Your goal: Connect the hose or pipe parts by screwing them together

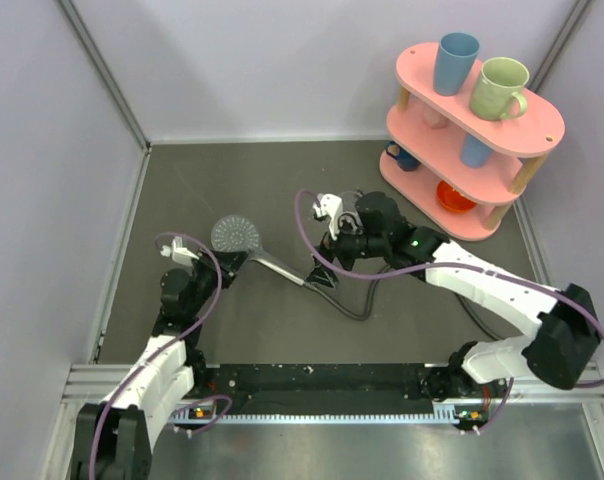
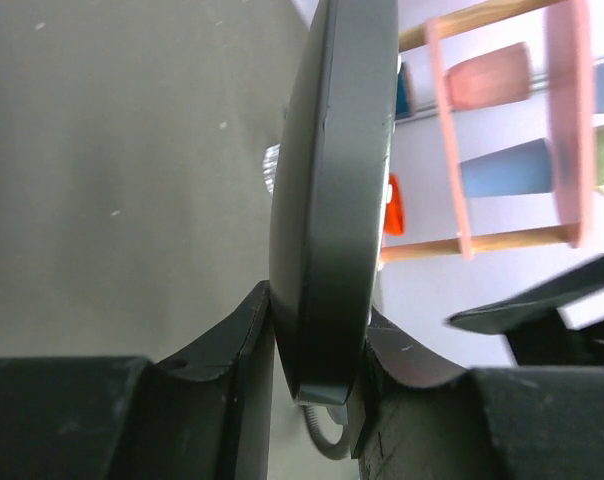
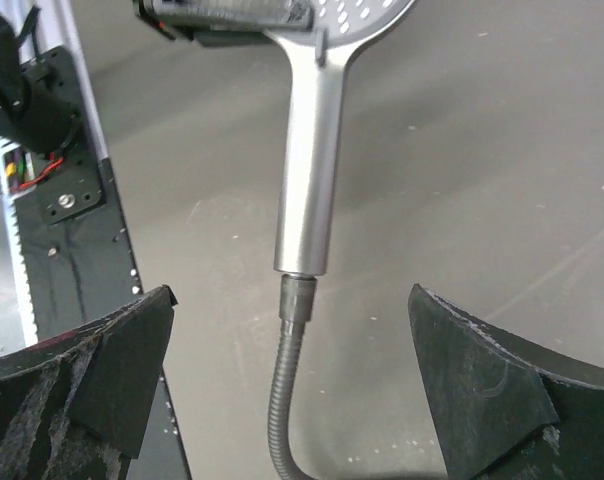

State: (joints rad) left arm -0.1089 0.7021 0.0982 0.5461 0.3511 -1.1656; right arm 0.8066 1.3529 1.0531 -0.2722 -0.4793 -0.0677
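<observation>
L gripper [image 2: 317, 340] fingers pinch disc rim of hand shower [image 1: 244, 243]; shower at centre of table [image 1: 282, 180], head at 10 o'clock end, handle running to 4 o'clock; hose [image 3: 285, 400] meets handle tip; R gripper [image 3: 292, 330] fingers spread wide either side of that joint, touching neither.

We look down on a dark grey matte tabletop [image 1: 242, 190] boxed in by plain pale lavender wall panels [image 1: 282, 60], with a slim grey metal post [image 1: 104, 72] at the back left corner. In the far right corner stands a pink three-tier shelf with wooden pegs [image 1: 422, 72], carrying a blue tumbler [image 1: 456, 62], a pale green mug [image 1: 502, 87] and, lower down, an orange bowl [image 1: 455, 197]. The light is soft and even.
</observation>
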